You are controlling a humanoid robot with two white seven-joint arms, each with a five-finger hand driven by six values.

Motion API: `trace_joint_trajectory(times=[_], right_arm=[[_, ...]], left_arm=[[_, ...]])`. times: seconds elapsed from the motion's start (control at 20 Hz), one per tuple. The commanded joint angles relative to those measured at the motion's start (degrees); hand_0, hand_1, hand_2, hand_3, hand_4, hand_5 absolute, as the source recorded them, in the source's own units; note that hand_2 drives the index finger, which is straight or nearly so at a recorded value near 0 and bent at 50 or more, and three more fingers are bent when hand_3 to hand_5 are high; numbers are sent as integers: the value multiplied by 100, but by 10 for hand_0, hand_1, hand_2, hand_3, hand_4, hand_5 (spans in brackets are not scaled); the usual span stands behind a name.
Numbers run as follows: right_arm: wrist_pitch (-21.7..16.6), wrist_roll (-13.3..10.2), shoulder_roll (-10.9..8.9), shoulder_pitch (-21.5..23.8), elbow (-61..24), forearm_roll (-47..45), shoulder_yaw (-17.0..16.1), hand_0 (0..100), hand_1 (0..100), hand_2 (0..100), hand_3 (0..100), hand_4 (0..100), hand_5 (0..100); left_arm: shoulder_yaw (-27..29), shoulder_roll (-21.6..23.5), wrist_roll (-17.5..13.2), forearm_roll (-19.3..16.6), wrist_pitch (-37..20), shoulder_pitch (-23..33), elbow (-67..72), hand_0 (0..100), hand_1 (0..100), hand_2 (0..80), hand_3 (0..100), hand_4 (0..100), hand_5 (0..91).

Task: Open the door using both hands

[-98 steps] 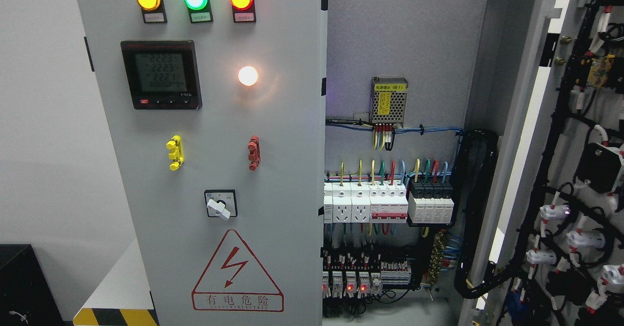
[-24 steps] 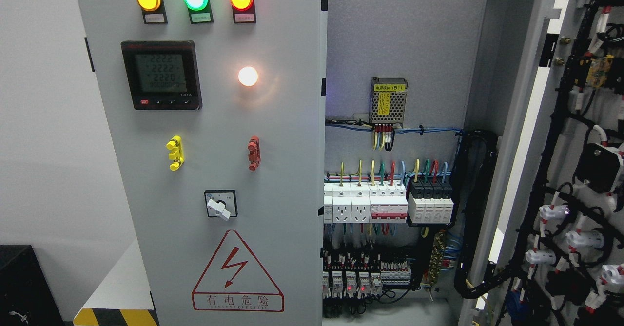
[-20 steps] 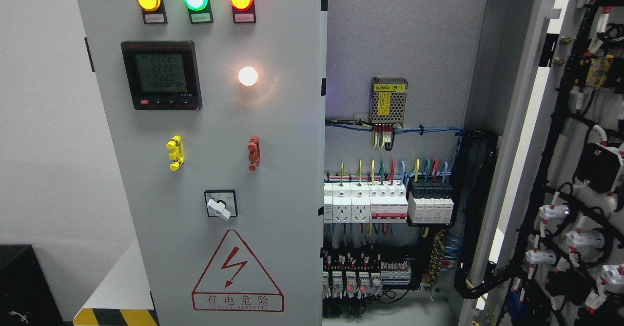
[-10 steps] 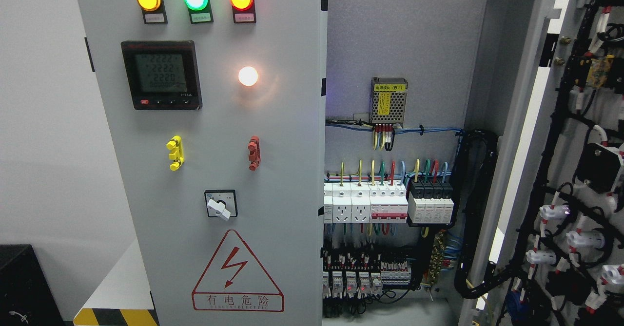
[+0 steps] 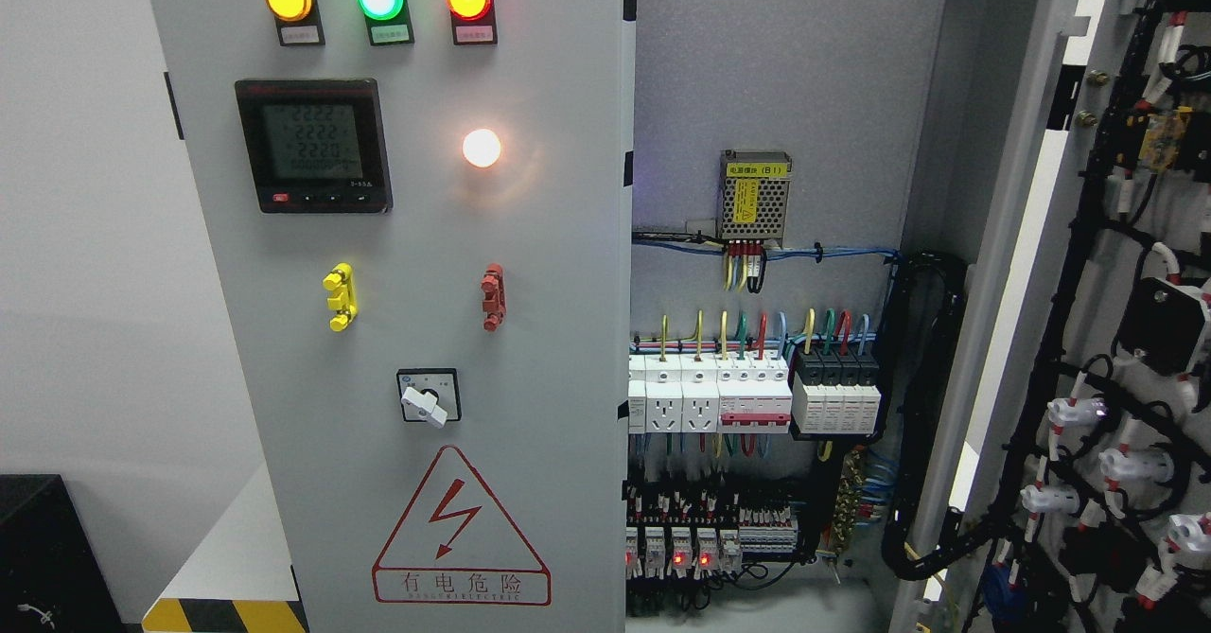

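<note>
Neither hand shows in the head view, so I cannot tell whether they are released or clenched. Nearest, the right door [image 5: 1126,349] stands swung wide, its wired inner face showing. The left door [image 5: 416,330] looks shut, long axis upright, its free edge [image 5: 626,264] beside the open cabinet interior [image 5: 785,94] behind.
</note>
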Motion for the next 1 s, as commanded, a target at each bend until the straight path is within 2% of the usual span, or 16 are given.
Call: trace_joint_trajectory(times=[0.0,0.15,0.25,0.4,0.55,0.75,0.95], right_arm=[[-20,-13,-82,-285,-1639,-158,90,0,0,0,0,0,0],[-125,-30,67,-540,-1701,-176,72,0,0,0,0,0,0],[-440,-48,172,-786,-1701,-176,46,0,0,0,0,0,0],[-749,-65,190,-1111,-1701,-185,28,0,0,0,0,0,0],[-802,-65,313,-1375,-1701,-176,28,0,0,0,0,0,0],[-750,-65,716,-1779,-1675,-185,28,0,0,0,0,0,0],[-732,-66,779,-2174,-1508,-193,37,0,0,0,0,0,0]], left_arm=[[9,8,1,-50,4,-97,-8,0,0,0,0,0,0],[0,8,1,-67,4,-97,1,0,0,0,0,0,0],[0,8,1,-67,-4,-97,1,0,0,0,0,0,0],[0,8,10,-67,-4,-97,10,0,0,0,0,0,0],[0,8,10,-67,4,-88,10,0,0,0,0,0,0],[0,8,10,-67,4,-97,10,0,0,0,0,0,0],[0,8,10,-67,4,-97,1,0,0,0,0,0,0]])
